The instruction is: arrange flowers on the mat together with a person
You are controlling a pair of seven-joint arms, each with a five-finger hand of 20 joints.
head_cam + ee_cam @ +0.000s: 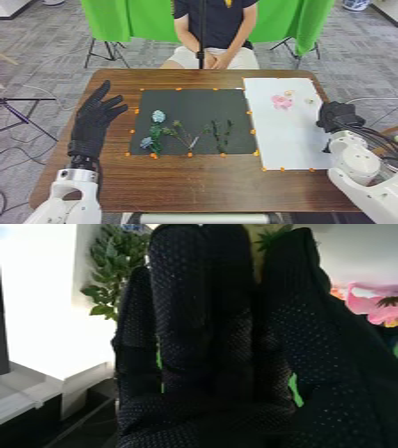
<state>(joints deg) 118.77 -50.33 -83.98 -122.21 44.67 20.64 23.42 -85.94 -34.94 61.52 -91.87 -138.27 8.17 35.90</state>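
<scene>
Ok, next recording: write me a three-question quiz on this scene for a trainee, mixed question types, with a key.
1. Fill in the word: in the head view, the pale blue flowers lie toward the robot's ____ side of the dark mat.
2. Multiple choice: what is nearest to the white sheet?
A. The left hand
B. The right hand
C. The pale blue flowers
3. True or false: the pink flower lies on the dark mat, among the green stems.

Key: 1. left; 2. B; 3. false
</scene>
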